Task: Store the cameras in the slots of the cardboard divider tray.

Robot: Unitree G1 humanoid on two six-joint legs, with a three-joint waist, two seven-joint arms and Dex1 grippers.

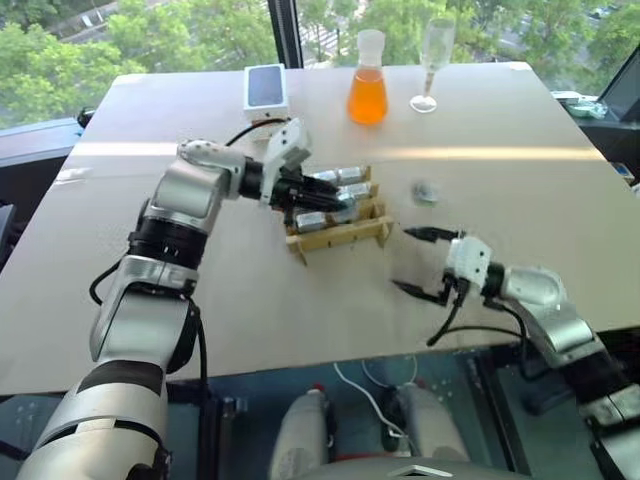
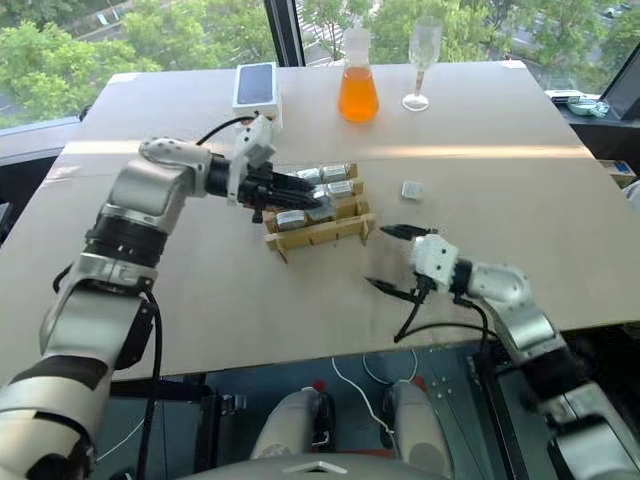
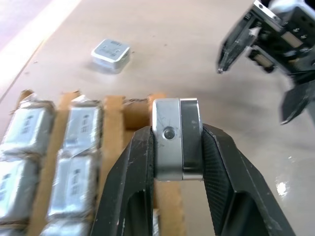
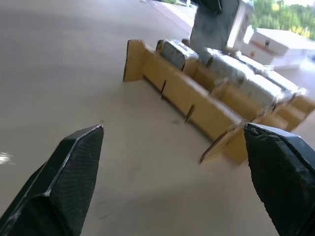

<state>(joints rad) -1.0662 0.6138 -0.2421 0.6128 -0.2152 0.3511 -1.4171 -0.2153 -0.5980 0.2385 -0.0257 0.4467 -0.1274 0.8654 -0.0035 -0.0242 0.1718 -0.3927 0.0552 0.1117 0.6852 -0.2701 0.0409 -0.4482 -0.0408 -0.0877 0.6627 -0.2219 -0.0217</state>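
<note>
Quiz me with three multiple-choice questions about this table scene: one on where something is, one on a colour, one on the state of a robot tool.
1. Where does the loose camera lie?
A. On the table right of the cardboard divider tray
B. Inside the flask
C. On the phone box

2. What colour is the liquid in the flask?
A. Blue
B. Orange
C. Green

3. What state is the left tool in?
A. Wide open
B. Shut on a cable
C. Shut on a camera

Answers: 1 A, it sits alone on bare table beside the tray. 2 B, the flask's lower half is orange. 3 C, its black fingers press a silver camera from both sides.
</note>
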